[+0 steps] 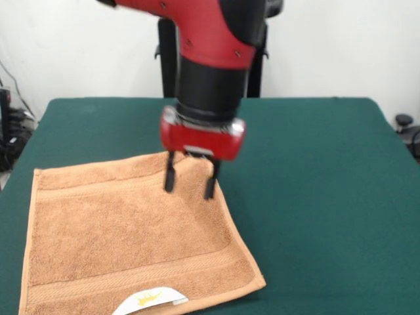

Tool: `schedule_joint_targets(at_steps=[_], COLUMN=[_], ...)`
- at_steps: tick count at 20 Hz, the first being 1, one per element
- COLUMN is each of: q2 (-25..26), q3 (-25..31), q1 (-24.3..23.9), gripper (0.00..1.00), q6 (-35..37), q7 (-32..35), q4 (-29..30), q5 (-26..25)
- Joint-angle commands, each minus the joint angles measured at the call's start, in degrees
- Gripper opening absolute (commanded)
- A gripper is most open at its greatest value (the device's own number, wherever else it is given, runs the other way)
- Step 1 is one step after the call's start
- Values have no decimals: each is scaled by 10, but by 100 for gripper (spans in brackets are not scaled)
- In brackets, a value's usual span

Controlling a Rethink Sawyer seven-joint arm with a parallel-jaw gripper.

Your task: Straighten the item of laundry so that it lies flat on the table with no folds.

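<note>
The orange-tan terry towel point(131, 236) lies spread on the dark green table point(315, 184) at the front left, roughly square, with border bands showing near its far and near edges. Its white label with a gold crown point(149, 301) is at the near edge, turned up. The far right corner under the gripper looks slightly raised or rumpled. My gripper point(189, 184) hangs from the red and black arm over that far right corner. Its two dark fingers point(169, 178) are apart, with nothing between them, tips well above the towel.
The robot's black pedestal point(167, 59) stands behind the table's far edge. Cables and dark gear point(10, 125) sit off the table's left side, and a small dark object point(403, 121) lies off the right edge.
</note>
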Motion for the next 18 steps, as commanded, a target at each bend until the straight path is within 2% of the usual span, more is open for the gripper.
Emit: schedule_joint_targets(at_steps=[1,18], q2=[-91,-89], q3=[64,72], q1=[-25,-29], gripper=[100,100], q6=[48,39], q7=[1,18], q4=[167,167], q5=[-20,-22])
